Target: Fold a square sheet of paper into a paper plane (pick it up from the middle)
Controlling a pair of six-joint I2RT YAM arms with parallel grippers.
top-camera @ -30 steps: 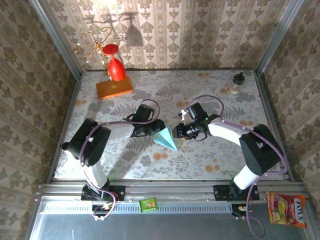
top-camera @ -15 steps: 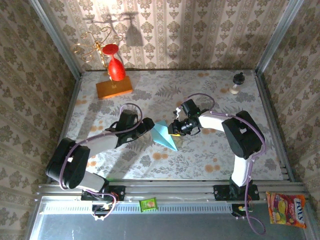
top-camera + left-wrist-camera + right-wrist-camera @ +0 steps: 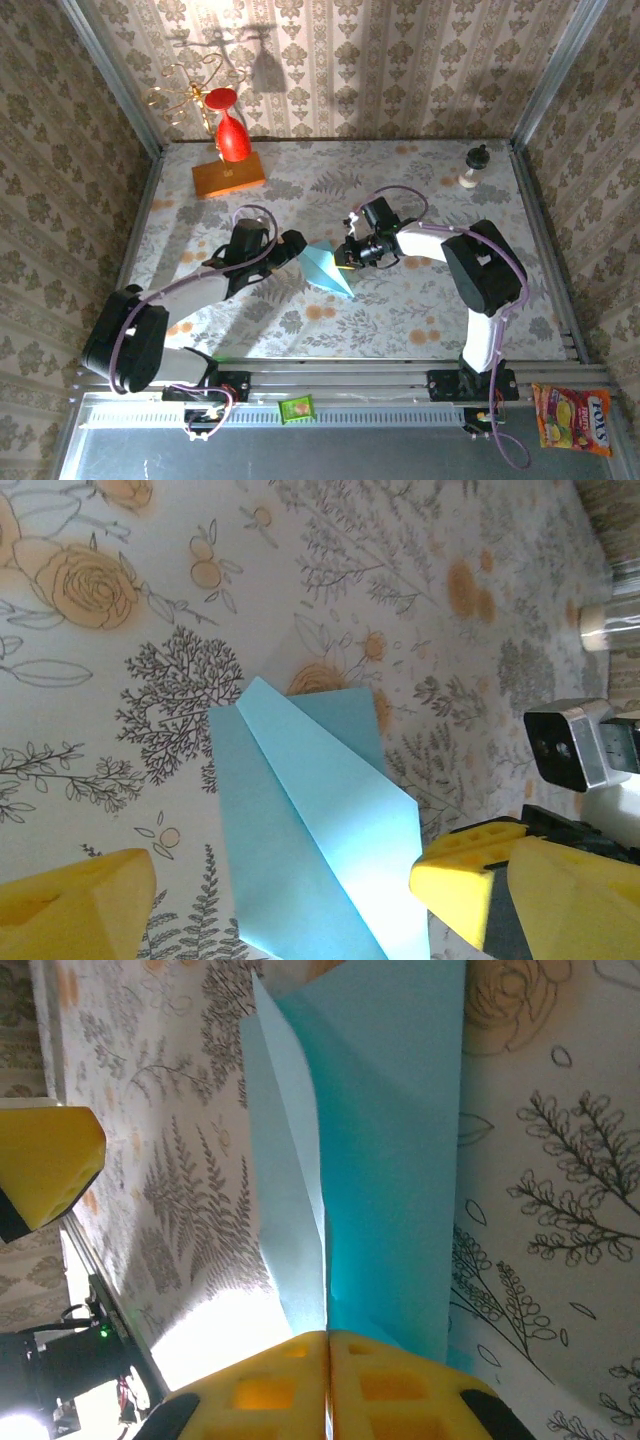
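**Top, left-wrist and right-wrist views, left to right.** A gold wire stand (image 3: 185, 95) sits at the far left corner of the floral table (image 3: 420, 310). A red glass hangs upside down from it, above an orange block (image 3: 228, 177).

The left gripper (image 3: 293, 243) lies low over the table at mid-depth. Its yellow fingers (image 3: 80, 900) are spread wide, one on either side of the paper plane (image 3: 328, 268) and touching neither edge. A small green packet (image 3: 296, 408) lies on the near rail below the table edge.

The paper plane is light blue and kite-shaped, near the table's middle between the two grippers. Its sharp tip points toward the near edge, and a centre crease (image 3: 320, 790) runs along its length. The left part of the plane lies on the table.

The right gripper (image 3: 345, 257) has its fingers pressed together, pinching the plane's right edge (image 3: 327, 1332) at the raised fold.

A small dark-capped bottle (image 3: 472, 168) stands at the far right of the table. A sweets bag (image 3: 572, 420) lies beyond the near right corner.
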